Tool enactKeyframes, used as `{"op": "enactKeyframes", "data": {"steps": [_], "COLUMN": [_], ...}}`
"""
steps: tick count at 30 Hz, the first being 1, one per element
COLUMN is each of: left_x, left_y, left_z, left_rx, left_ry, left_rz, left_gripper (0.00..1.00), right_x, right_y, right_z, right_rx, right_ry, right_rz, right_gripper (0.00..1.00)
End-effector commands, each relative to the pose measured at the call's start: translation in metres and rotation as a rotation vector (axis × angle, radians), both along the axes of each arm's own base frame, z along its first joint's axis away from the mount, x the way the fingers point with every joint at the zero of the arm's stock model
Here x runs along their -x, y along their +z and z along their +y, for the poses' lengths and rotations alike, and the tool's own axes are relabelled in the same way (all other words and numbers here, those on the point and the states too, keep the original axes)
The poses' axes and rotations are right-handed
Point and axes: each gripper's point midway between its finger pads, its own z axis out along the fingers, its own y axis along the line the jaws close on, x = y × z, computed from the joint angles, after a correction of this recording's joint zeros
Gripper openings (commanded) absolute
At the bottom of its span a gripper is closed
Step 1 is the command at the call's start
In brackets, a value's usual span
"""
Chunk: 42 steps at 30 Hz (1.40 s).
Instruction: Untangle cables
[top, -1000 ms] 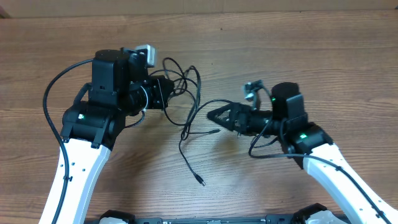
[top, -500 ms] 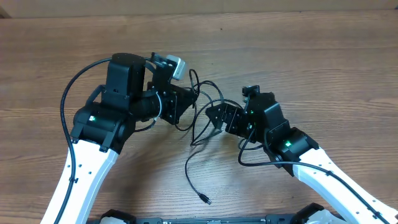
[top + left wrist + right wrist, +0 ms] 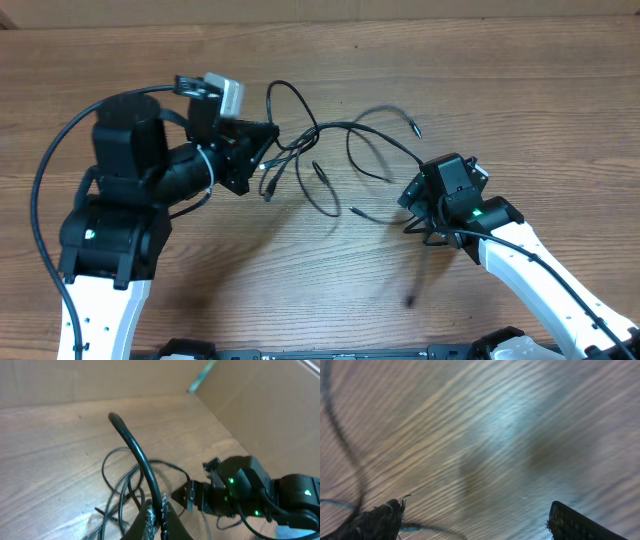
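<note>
Since the earlier overhead picture: the left arm (image 3: 120, 220) has swung back toward its own side. The right arm (image 3: 520, 260) has drawn off the other way, so the two grippers, then nearly meeting, now stand well apart. The cables (image 3: 318, 128) were bunched between them with one long strand trailing toward the near edge. They are now pulled out into wider loops, and that trailing strand is gone from there.

Table (image 3: 500, 80): wood grain, bare around the arms.

Left gripper (image 3: 268, 140): jaws closed tight. In the left wrist view the left gripper (image 3: 156, 519) pinches a single cable strand (image 3: 136, 452) at its tips.

Right gripper (image 3: 415, 200): well to the right of the left gripper. In its wrist view the right gripper (image 3: 475, 520) has its fingers wide apart, with nothing between them. One blurred strand passes beside one finger; contact cannot be told.

Cables: thin, black, fanning rightward from the left gripper and still crossing just beside it.

Plug ends: one (image 3: 415, 131) far right of the left gripper. Another (image 3: 266, 190) is just below it.
</note>
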Motion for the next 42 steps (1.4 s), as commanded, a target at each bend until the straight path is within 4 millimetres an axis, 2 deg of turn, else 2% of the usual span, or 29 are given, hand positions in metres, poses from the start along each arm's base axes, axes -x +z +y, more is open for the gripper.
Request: {"op": "enactKeyframes", "data": {"steps": [1, 4, 5, 7, 10, 12, 17, 20, 22, 28, 35, 42], "left_x": [-0.006, -0.012, -0.012, -0.012, -0.016, -0.02, -0.029, -0.025, -0.019, 0.005, 0.012, 0.032], "left_y": [0.013, 0.013, 0.013, 0.011, 0.006, 0.002, -0.012, -0.013, -0.011, -0.001, 0.001, 0.011], "left_z": [0.016, 0.025, 0.025, 0.024, 0.022, 0.021, 0.018, 0.005, -0.005, -0.035, -0.045, -0.068], "left_rx": [0.043, 0.066, 0.072, 0.074, 0.082, 0.11, 0.127, 0.117, 0.118, 0.143, 0.14, 0.173], "left_ry": [0.093, 0.151, 0.153, 0.151, 0.153, 0.171, 0.173, 0.053, -0.05, -0.311, -0.36, -0.485], "left_rz": [-0.005, 0.022, 0.029, 0.038, 0.066, 0.111, 0.18, 0.154, 0.121, 0.028, 0.009, -0.022], "left_gripper": [0.04, 0.04, 0.04, 0.04, 0.04, 0.05, 0.04, 0.04, 0.04, 0.04, 0.04, 0.04], "right_x": [-0.002, -0.001, -0.003, -0.009, -0.015, -0.015, -0.007, 0.001, -0.001, -0.017, -0.026, -0.032], "right_y": [0.001, 0.001, 0.0, 0.002, 0.014, 0.031, 0.092, 0.132, 0.145, 0.158, 0.175, 0.166], "right_z": [-0.023, -0.037, -0.037, -0.022, 0.011, 0.034, 0.082, 0.111, 0.118, 0.136, 0.169, 0.187], "right_rx": [0.076, 0.094, 0.074, 0.023, -0.104, -0.21, -0.463, -0.658, -0.732, -0.843, -0.878, -0.89], "right_ry": [-0.077, -0.117, -0.114, 0.01, 0.195, 0.284, 0.486, 0.595, 0.581, 0.484, 0.548, 0.411], "right_rz": [-0.003, 0.007, 0.011, 0.002, -0.029, -0.053, -0.169, -0.25, -0.262, -0.27, -0.366, -0.339], "right_gripper": [0.91, 0.92, 1.0, 1.0, 1.0, 1.0, 1.0, 1.0, 1.0, 1.0, 1.0, 1.0]}}
